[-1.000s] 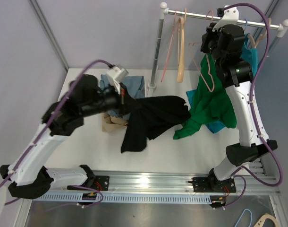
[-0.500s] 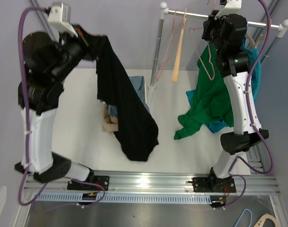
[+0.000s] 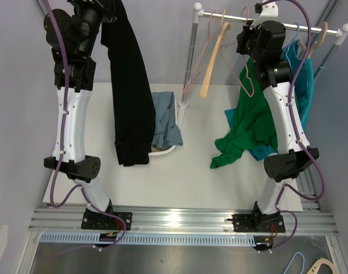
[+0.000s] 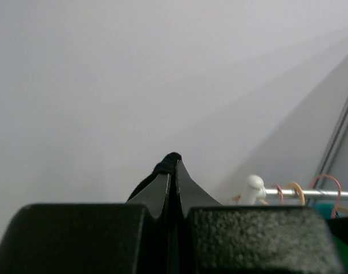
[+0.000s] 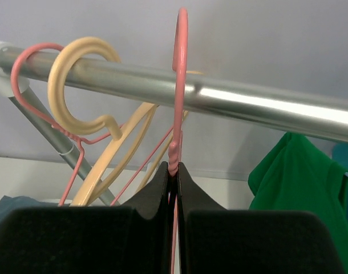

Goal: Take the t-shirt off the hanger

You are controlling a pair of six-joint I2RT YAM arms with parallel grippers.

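Your left claw [image 4: 173,173] pinches the black t-shirt [image 3: 131,97] — hanging straight down, well left of the pink hanger [image 5: 181,51] your right claw [image 5: 174,171] clamps.

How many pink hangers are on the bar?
2. One pink hanger hangs beside the beige hanger; the right gripper pinches the other pink hanger. More may hide behind the green shirt.
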